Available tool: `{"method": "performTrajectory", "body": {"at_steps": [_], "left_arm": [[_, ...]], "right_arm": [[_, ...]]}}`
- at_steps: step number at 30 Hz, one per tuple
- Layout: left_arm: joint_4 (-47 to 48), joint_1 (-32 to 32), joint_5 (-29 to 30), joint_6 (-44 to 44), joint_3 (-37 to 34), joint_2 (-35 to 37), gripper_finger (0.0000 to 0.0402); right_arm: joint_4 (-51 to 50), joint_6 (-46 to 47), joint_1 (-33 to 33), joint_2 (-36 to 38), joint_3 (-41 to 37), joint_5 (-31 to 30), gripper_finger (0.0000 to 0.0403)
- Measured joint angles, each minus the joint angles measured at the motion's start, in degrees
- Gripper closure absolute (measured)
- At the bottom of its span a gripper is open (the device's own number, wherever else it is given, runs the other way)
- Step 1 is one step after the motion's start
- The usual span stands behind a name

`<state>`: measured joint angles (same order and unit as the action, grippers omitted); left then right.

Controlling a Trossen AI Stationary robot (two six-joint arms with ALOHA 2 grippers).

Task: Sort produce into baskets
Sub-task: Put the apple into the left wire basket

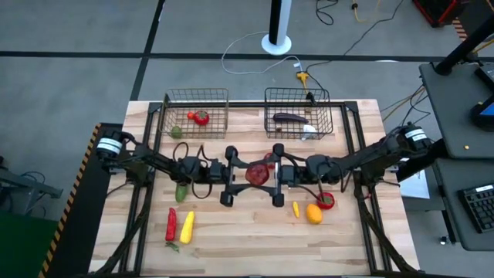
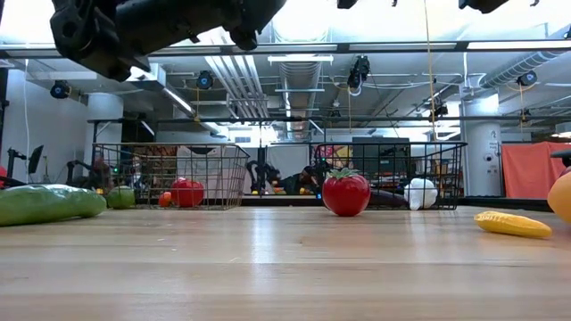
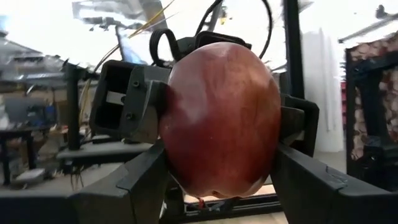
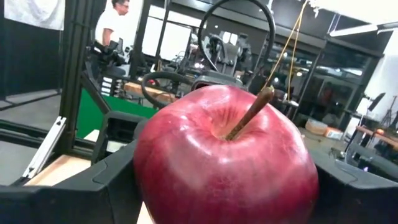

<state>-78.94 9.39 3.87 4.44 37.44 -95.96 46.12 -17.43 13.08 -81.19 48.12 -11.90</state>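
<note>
Produce first: I see a dark-red apple (image 1: 257, 173) held up off the surface (image 1: 247, 239) at mid-table, caught between my two arms where they meet. My left claw (image 3: 217, 180) is part open around it, one finger to each side, as the left wrist view shows. My right claw (image 4: 224, 186) faces it from the other side, its fingers flanking the apple with the stem pointing up toward the camera; they are what holds it. Near the right arm lie an orange round fruit (image 1: 313, 213), a small yellow piece (image 1: 296, 208) just beside it and a red tomato (image 1: 326, 201). On the left side lie a long green piece (image 1: 181, 191) under the left arm, and nearer the front edge a red pepper (image 1: 170, 223) beside a yellow one (image 1: 186, 226). At the far edge stand the two wire baskets: the left basket (image 1: 167, 123) holds a red tomato-like piece (image 1: 201, 117) and a green round one (image 1: 176, 131); the right basket (image 1: 328, 123) holds a long purple piece (image 1: 289, 117) and a white one (image 1: 308, 130). In the right wrist view a person (image 4: 112, 28) shows in the room beyond.
</note>
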Motion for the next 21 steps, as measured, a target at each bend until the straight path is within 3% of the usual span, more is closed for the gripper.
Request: {"method": "performTrajectory", "body": {"at_steps": [6,10,15,21], "left_arm": [[0.9,0.2,6.0,-3.2,-1.9,0.0,0.0128],[1.7,0.2,6.4,-3.7,-1.9,0.0,0.0098],[3.2,0.2,6.3,-0.6,-2.3,0.2,0.0079],[3.3,0.3,6.3,0.0,-3.9,2.0,0.0078]], "right_arm": [[-1.8,-0.3,-0.1,1.7,-0.2,-1.9,0.0109],[-8.1,-0.1,0.1,3.7,1.0,-4.2,0.0109],[-24.8,2.9,0.0,6.4,5.4,-6.3,0.0109],[-55.2,10.2,0.0,6.7,13.9,-11.9,0.0109]]}}
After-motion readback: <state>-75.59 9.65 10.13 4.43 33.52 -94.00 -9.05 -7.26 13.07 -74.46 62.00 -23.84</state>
